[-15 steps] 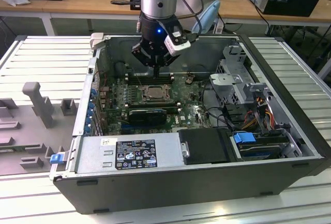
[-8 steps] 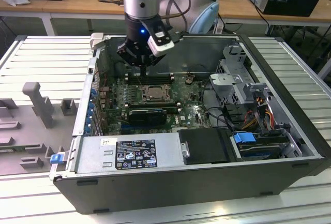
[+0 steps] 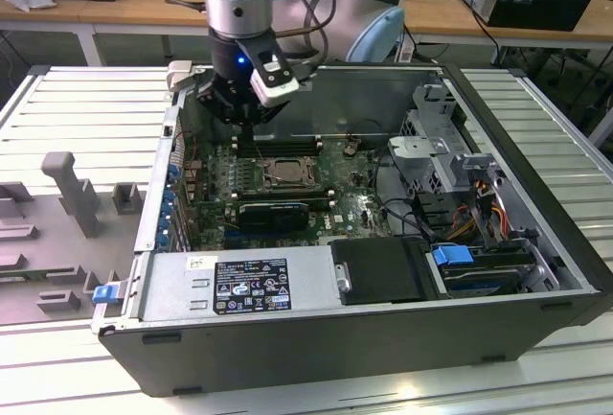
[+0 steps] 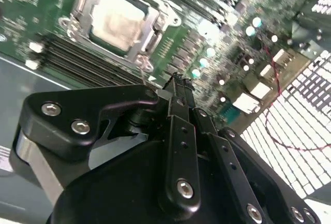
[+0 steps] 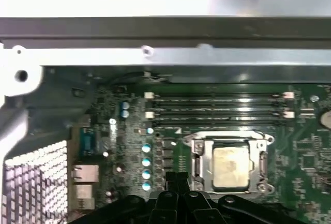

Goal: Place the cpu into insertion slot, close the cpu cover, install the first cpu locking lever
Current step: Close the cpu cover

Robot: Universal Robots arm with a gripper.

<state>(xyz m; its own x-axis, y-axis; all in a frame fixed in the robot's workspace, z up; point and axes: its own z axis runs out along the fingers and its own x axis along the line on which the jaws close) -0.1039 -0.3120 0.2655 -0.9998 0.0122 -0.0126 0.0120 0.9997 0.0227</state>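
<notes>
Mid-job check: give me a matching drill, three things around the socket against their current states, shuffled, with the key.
Things:
1. cpu
2. cpu cover
3. gripper

States:
A. shut, holding nothing, over the green motherboard
B. lying flat, framing the chip
C. pale top facing up, inside the metal frame

Pairs: 1-C, 2-B, 3-A

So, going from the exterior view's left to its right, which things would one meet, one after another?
The grey upright fixture → blue latch → cpu → metal drive cage.
</notes>
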